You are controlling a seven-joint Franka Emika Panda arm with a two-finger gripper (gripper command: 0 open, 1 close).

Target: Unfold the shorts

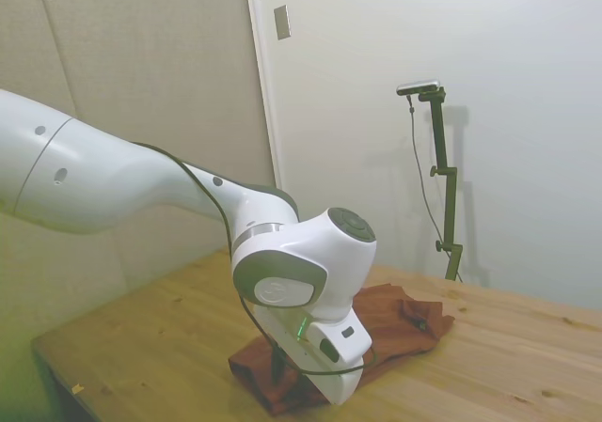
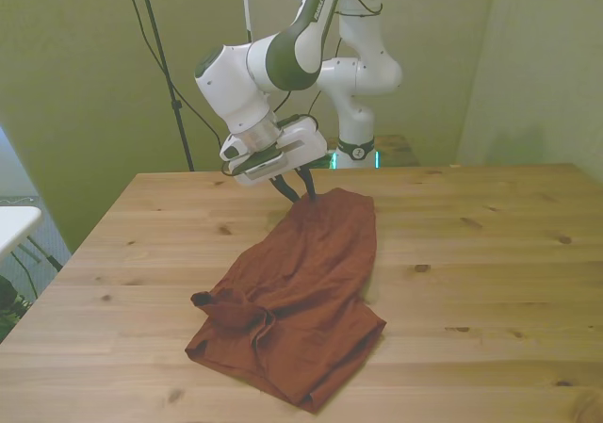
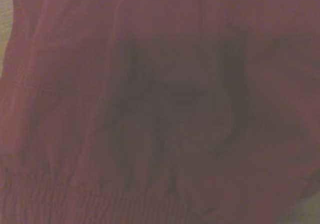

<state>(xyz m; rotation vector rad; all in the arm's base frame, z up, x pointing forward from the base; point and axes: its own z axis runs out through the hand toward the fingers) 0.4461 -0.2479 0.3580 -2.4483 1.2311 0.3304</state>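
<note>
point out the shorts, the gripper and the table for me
shorts (image 2: 301, 291): front view, middle of the rust-red fabric.
gripper (image 2: 303, 194): front view, between the dark fingertips at the shorts' far edge.
table (image 2: 490, 253): front view, bare wood on the front view's right of the shorts.

- The wooden surface before me is pale, knotty pine.
- Plain light walls surround me.
- A white door frame carries a small grey plate.
</note>
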